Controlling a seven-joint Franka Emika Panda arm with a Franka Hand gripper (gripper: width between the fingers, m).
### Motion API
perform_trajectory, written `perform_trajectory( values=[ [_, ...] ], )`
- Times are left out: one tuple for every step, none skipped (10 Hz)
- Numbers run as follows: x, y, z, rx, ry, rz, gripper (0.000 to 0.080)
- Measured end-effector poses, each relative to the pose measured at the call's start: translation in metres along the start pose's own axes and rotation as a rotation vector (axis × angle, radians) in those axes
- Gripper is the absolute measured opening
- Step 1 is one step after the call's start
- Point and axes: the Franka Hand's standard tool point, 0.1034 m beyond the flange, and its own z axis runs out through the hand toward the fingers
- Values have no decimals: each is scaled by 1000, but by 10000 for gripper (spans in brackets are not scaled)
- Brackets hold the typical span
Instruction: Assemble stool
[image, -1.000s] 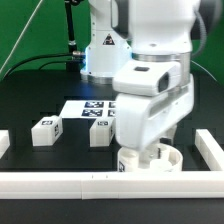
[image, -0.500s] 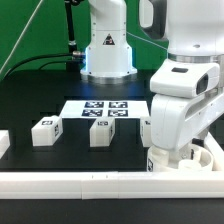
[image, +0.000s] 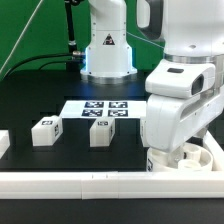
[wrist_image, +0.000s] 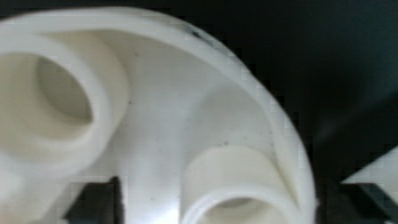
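Observation:
The white round seat disc (image: 190, 158) lies on the black table at the exterior view's front right, in the corner of the white rail. My gripper (image: 172, 156) stands straight down on it, and the hand hides part of it. In the wrist view the seat (wrist_image: 178, 100) fills the left and middle. My dark fingers (wrist_image: 89, 200) sit on either side of its rim, and the gripper (wrist_image: 214, 205) is part open. Two tagged legs (image: 45, 131) (image: 101, 132) stand apart to the exterior view's left. A third leg (image: 146, 127) shows partly behind my hand.
A long white rail (image: 90, 181) runs along the front edge and turns up the exterior view's right side (image: 212, 148). The marker board (image: 97, 109) lies in front of the robot's base. A white piece (image: 3, 143) shows at the exterior view's left edge.
The arm and the seat disc have slid to the exterior view's right, into the rail corner. In the last half second almost nothing has moved.

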Motion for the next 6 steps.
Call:
perform_trajectory(
  values=[
    [-1,1,0,-1,-1,2,629],
    [-1,1,0,-1,-1,2,643],
    [-1,2,0,-1,-1,3,643],
    [-1,2,0,-1,-1,3,643],
    [-1,2,0,-1,-1,3,649],
    [-1,2,0,-1,-1,3,649]
  ],
)
